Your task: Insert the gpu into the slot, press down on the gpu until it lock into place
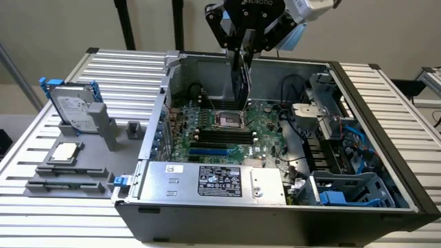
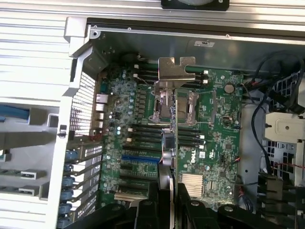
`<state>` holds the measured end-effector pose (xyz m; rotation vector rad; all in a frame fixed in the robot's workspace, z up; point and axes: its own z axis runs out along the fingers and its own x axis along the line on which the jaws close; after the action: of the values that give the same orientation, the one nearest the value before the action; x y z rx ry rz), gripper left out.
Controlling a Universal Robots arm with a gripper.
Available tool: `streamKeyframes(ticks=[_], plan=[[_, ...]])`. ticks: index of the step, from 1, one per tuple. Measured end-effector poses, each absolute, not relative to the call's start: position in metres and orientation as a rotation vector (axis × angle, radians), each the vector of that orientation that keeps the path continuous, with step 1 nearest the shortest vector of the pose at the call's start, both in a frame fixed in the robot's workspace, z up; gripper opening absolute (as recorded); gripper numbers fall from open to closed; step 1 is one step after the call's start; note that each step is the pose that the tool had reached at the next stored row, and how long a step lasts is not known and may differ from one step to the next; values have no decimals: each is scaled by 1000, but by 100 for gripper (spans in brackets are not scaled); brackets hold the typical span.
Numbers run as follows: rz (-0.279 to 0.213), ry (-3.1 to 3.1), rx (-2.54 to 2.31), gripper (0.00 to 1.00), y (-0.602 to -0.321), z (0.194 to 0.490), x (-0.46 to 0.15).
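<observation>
While the gpu (image 1: 241,82) hangs on edge inside the open case (image 1: 276,227), high above the motherboard (image 1: 267,138), it sits roughly over the processor socket (image 1: 229,120) toward the case's rear wall. It touches nothing below it. The gripper (image 1: 242,50) has its fingers closed partway, pinching the card's two faces near its upper end. The silver bracket (image 2: 176,71) is at the end away from the fingers.

The slot (image 1: 208,152) lies well apart from the card, near the motherboard edge that faces the power-supply box (image 1: 214,181), with the memory strips (image 1: 224,135) between socket and slot.

The main risk, as I judge it, is misalignment. The card's edge seems to run across the slot's length rather than along it, so lowering it as it stands could land it on the socket or the memory strips. A narrow pinch at one end could also let the card tilt or slide in the fingers once pressed. The bracket could catch on the case wall and keep the connector from seating.
</observation>
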<state>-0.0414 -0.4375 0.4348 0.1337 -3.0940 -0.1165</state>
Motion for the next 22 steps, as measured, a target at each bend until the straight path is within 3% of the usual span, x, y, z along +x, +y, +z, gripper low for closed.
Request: streamKeyframes(ticks=[22], plan=[[-111, -3072, 357, 26, -437, 434, -41]])
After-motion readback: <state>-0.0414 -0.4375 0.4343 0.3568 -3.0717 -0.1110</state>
